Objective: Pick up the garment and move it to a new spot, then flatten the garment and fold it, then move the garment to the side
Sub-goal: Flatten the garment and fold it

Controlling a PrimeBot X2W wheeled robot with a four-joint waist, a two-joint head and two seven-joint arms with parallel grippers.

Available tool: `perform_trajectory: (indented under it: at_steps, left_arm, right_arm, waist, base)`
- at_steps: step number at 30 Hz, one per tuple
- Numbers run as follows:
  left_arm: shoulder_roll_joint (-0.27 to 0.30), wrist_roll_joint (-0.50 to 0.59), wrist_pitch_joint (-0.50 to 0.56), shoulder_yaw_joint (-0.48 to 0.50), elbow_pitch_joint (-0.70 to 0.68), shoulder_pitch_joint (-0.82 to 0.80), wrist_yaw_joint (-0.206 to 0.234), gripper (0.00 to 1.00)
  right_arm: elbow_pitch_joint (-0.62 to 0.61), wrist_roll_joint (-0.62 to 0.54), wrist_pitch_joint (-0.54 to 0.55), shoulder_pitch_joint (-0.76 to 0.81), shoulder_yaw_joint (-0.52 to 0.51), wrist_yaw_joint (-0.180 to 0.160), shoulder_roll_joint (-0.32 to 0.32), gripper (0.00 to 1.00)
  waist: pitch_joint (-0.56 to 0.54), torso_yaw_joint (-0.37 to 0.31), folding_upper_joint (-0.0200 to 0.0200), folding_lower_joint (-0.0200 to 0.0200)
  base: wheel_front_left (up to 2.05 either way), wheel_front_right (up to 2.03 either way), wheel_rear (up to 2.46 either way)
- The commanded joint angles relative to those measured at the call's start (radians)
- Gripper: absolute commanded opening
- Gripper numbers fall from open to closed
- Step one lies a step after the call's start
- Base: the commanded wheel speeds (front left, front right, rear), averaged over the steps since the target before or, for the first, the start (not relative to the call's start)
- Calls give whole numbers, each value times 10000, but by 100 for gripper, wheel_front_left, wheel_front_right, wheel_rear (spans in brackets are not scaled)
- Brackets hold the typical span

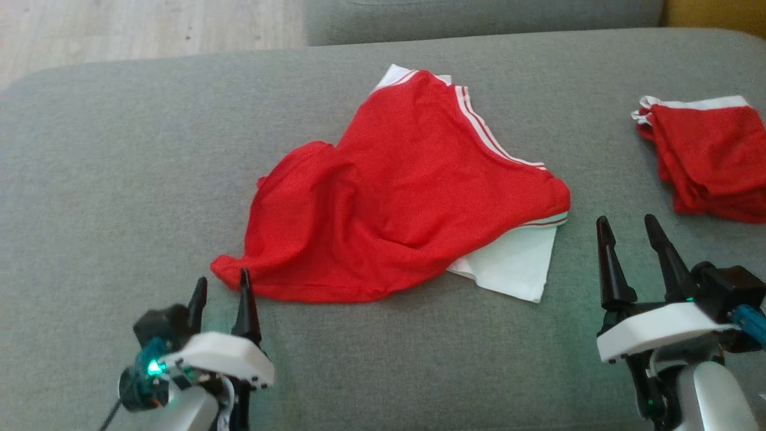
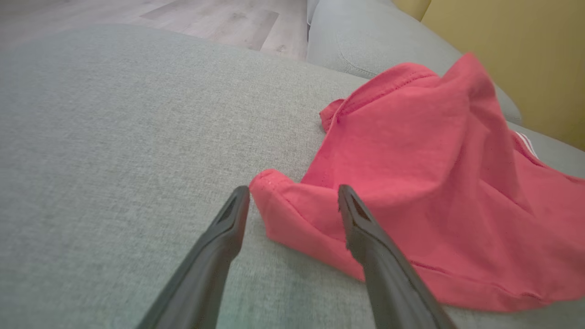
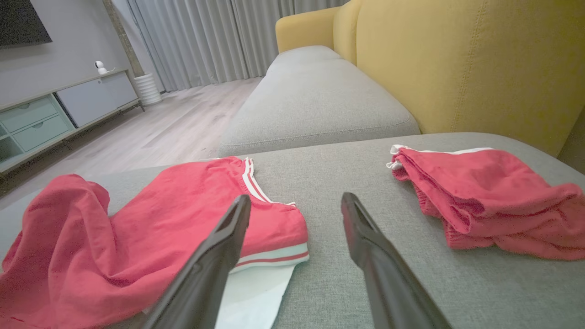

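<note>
Grey sofa cushion (image 1: 119, 179) fills most of the head view, with wood floor (image 1: 119, 24) top left and a yellow backrest (image 3: 457, 59) behind. Red garment (image 1: 395, 197) lies crumpled mid-cushion, not flat, with white-striped trim along its far edge and a white panel (image 1: 514, 269) sticking out at the near right. Left gripper (image 1: 222, 276) sits at the garment's near-left corner with its fingers spread wide, holding nothing; the corner lies between the tips, possibly brushing one, hard to tell. Right gripper (image 1: 625, 218) is also wide and empty, just beside the white panel. Folded red pile (image 1: 712, 155) sits well apart at the cushion's right.
</note>
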Motion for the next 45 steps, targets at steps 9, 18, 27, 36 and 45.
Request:
perform_trajectory:
  at_steps: [9,18,27,36,45]
  left_arm:
    - [-180,-539,367,714,1128,-1246,-164,100]
    - [-438,-669,375,744,1817,-1418,-44,89]
    - [-428,-604,-342,987,1474,-1205,-175,0]
    - [-418,-503,-664,1649,1011,197,-186,65]
    - [-381,603,-686,2442,124,780,-608,100]
  right_arm:
    - [-490,-150,67,-443,132,33,-52,100]
    - [-466,-73,16,-463,149,33,-52,100]
    - [-363,-54,-40,-458,92,33,-52,100]
    - [-261,-20,-46,-352,86,33,-52,100]
    - [-58,29,-73,-108,130,33,-52,100]
  waist:
    - [362,-391,0,0]
    - [431,-308,0,0]
    - [269,-85,0,0]
    - [17,166,0,0]
    - [-663,202,0,0]
  base:
    - [0,0,0]
    - [0,0,0]
    - [0,0,0]
    - [0,0,0]
    - [0,0,0]
